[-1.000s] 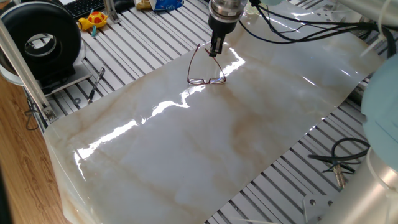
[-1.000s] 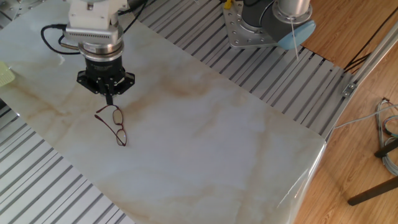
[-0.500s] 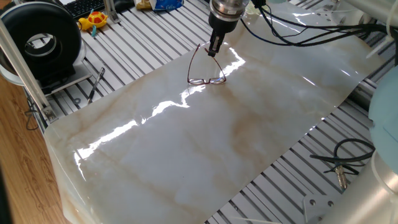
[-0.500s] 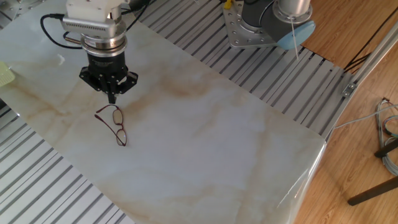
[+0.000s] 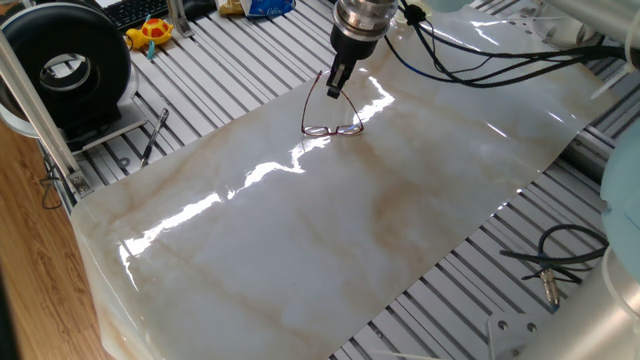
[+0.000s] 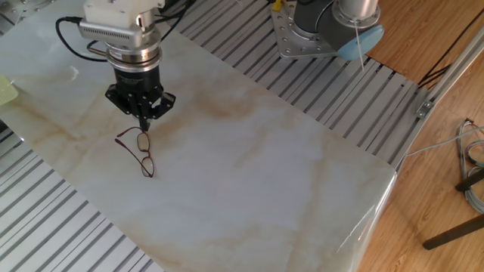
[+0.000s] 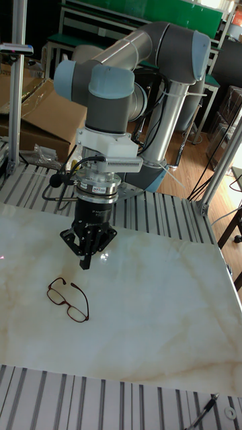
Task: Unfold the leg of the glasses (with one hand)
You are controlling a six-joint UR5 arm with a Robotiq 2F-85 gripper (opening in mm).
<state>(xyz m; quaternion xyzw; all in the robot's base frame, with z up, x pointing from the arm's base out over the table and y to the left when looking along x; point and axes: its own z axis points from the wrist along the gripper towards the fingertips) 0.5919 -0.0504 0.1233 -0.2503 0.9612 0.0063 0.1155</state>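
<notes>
The glasses [image 5: 333, 128] are a thin dark-red wire pair lying on the marble sheet [image 5: 330, 230], lenses toward the near side. One slim leg runs back along the sheet. They also show as the glasses [image 6: 141, 153] and the glasses [image 7: 68, 299]. My gripper [image 5: 333, 91] points straight down just behind them, its fingers pressed together into one narrow tip. In the tall view the gripper [image 7: 85, 264] hangs a little above and behind the frame, apart from it. In the other fixed view the gripper [image 6: 144, 125] lines up with the rear end of the frame.
A black pen-like tool [image 5: 154, 135] lies on the ribbed table left of the sheet, near a round black device [image 5: 68, 68]. Loose black cables [image 5: 550, 260] lie at the right edge. The arm's base [image 6: 318, 30] stands behind the sheet.
The gripper has shifted sideways about a finger's length along the back of the glasses, staying shut. The glasses lie where they were.
</notes>
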